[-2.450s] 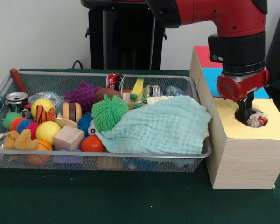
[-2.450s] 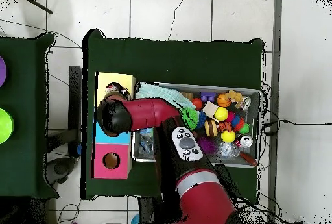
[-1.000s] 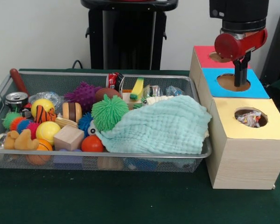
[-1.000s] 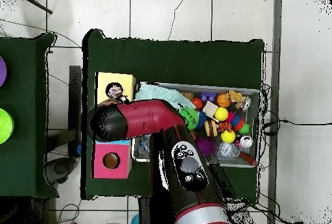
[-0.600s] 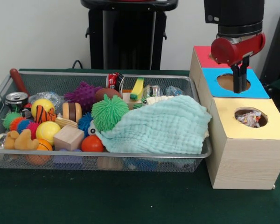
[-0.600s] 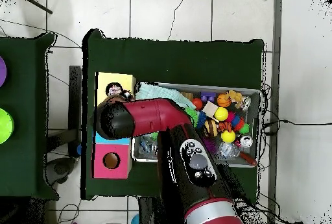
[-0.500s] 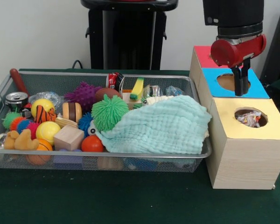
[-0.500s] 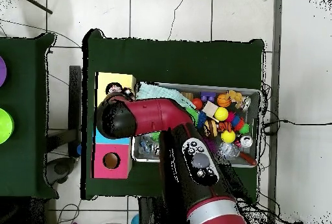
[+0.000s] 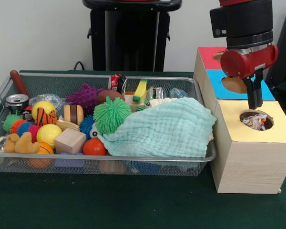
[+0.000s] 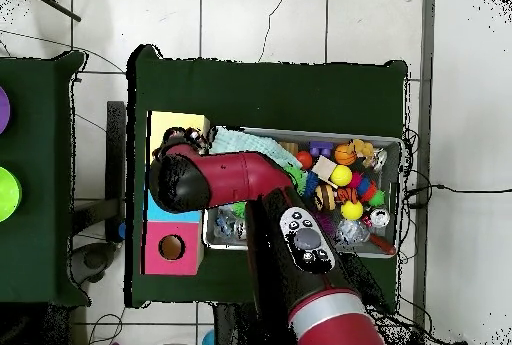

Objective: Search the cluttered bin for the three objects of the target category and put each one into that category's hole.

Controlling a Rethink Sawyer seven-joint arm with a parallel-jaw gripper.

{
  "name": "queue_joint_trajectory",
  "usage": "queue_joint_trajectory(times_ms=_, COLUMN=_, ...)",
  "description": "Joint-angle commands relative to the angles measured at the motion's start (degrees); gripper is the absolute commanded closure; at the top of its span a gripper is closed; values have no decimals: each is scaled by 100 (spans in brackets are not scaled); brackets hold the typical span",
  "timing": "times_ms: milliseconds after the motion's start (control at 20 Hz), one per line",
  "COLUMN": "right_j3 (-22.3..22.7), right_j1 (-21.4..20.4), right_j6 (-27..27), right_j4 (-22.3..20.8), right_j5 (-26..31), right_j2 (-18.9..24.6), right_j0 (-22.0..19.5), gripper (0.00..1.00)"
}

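The wire-mesh bin (image 9: 148,157) is full of toys, also seen in the overhead view (image 10: 392,201). The yellow-topped box (image 9: 276,136) stands to its right, and a crumpled multicoloured wrapper (image 9: 255,121) lies in its round hole (image 9: 266,125). My gripper (image 9: 254,106) hangs just above the far left rim of that hole, fingers together and empty. A clear crinkly wrapper (image 9: 51,98) lies at the bin's back left, and another clear one (image 9: 175,92) at the back right. In the overhead view the arm's wrist (image 10: 180,183) hides the hole.
A pale green quilted cloth (image 9: 167,129) covers the bin's right half. A green spiky ball (image 9: 111,114), a purple spiky ball (image 9: 86,95), a wooden block (image 9: 70,140) and a can (image 9: 16,101) lie beside it. The blue-topped (image 9: 264,90) and red-topped (image 9: 207,57) boxes stand behind the yellow one.
The gripper left the wrapper in the yellow box's hole, rose and drew back over the blue box, and has since come forward and down to just above the yellow hole.
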Motion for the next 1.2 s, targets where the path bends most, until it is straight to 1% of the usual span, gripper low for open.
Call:
queue_joint_trajectory(times_ms=50, right_j3=22, right_j1=581, right_j6=535, right_j4=-122, right_j5=319, right_j2=266, right_j0=-42, gripper=100)
queue_joint_trajectory(times_ms=200, right_j3=-18, right_j1=664, right_j6=476, right_j4=-132, right_j5=459, right_j2=227, right_j0=-29, gripper=100)
queue_joint_trajectory(times_ms=300, right_j3=-128, right_j1=705, right_j6=489, right_j4=-109, right_j5=764, right_j2=24, right_j0=119, gripper=100)
queue_joint_trajectory(times_ms=450, right_j3=-261, right_j1=812, right_j6=492, right_j4=-138, right_j5=1002, right_j2=-201, right_j0=259, gripper=100)
queue_joint_trajectory(times_ms=550, right_j3=-259, right_j1=870, right_j6=487, right_j4=-160, right_j5=884, right_j2=-195, right_j0=255, gripper=100)
queue_joint_trajectory(times_ms=750, right_j3=-94, right_j1=932, right_j6=487, right_j4=-306, right_j5=155, right_j2=50, right_j0=72, gripper=100)
queue_joint_trajectory(times_ms=850, right_j3=-29, right_j1=953, right_j6=489, right_j4=-377, right_j5=-122, right_j2=166, right_j0=-18, gripper=100)
queue_joint_trajectory(times_ms=1000, right_j3=-67, right_j1=1010, right_j6=468, right_j4=-416, right_j5=-207, right_j2=164, right_j0=-16, gripper=100)
queue_joint_trajectory(times_ms=1200, right_j3=-294, right_j1=1217, right_j6=418, right_j4=-425, right_j5=-91, right_j2=-38, right_j0=95, gripper=100)
